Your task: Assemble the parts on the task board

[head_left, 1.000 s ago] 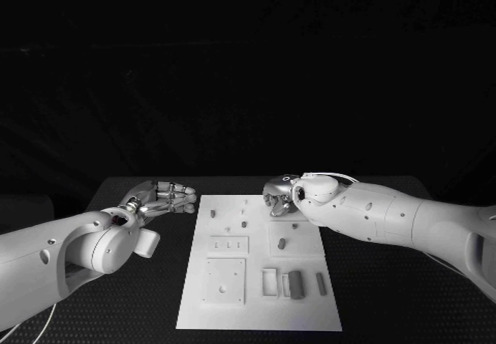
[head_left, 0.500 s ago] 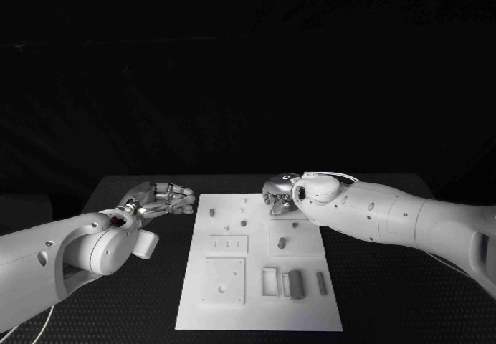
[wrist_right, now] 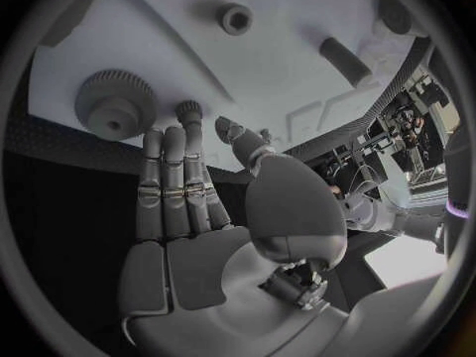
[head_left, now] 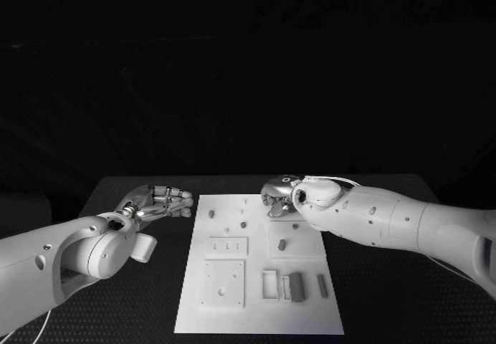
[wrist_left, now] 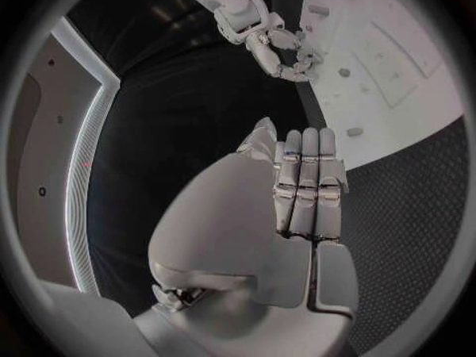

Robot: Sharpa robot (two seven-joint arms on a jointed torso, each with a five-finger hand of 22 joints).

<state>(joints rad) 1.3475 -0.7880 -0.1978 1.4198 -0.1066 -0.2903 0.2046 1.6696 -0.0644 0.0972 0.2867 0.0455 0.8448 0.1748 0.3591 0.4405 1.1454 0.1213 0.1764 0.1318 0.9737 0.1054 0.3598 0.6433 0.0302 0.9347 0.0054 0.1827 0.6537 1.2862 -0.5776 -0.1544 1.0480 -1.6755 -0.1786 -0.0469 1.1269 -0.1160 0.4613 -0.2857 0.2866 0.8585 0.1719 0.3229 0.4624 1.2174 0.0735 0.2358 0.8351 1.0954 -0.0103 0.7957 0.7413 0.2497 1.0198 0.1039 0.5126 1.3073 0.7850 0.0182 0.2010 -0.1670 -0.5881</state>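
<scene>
On the white task board (wrist_right: 297, 71) stands a toothed gear (wrist_right: 116, 103).

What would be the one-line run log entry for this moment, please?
left hand: open, over table beside task board | right hand: open, fingers extended at board's far edge near gear | parts: none held

I work in what looks like a robotics lab: a black table (head_left: 403, 301) with a finely textured mat stands against darkness, and on it lies a white task board (head_left: 259, 315) with cut recesses and small grey parts (head_left: 296, 285). Beyond the table's far side a lit strip (wrist_left: 78, 151) frames a wall panel.
</scene>
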